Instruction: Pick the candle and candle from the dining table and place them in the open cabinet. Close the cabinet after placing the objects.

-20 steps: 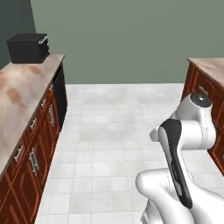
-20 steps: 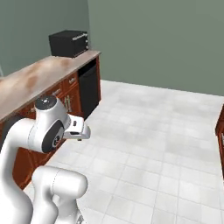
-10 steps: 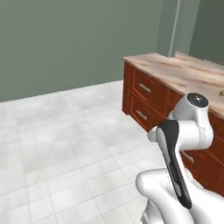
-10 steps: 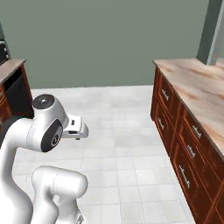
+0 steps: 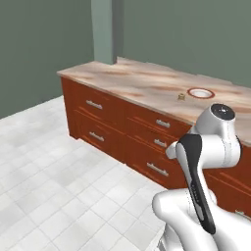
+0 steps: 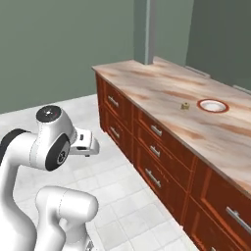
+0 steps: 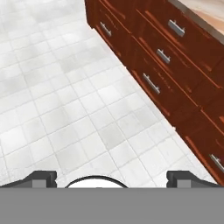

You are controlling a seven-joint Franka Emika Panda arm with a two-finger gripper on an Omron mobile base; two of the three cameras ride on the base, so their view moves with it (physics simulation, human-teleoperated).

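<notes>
The claw (image 7: pixel 112 178) is hanging with its 2 fingertips (image 7: pixel 40 178) spread wide apart, gripping nothing, facing the tiled floor (image 7: pixel 65 100) beside the drawers (image 7: pixel 162 57). 1 tan candle (image 6: pixel 185 105) is sitting on the bench (image 6: pixel 162 98), near the red-rimmed plate (image 6: pixel 213 105).

Open tiled floor (image 7: pixel 65 109) left of the dining table (image 5: pixel 142 86) drawers.
</notes>
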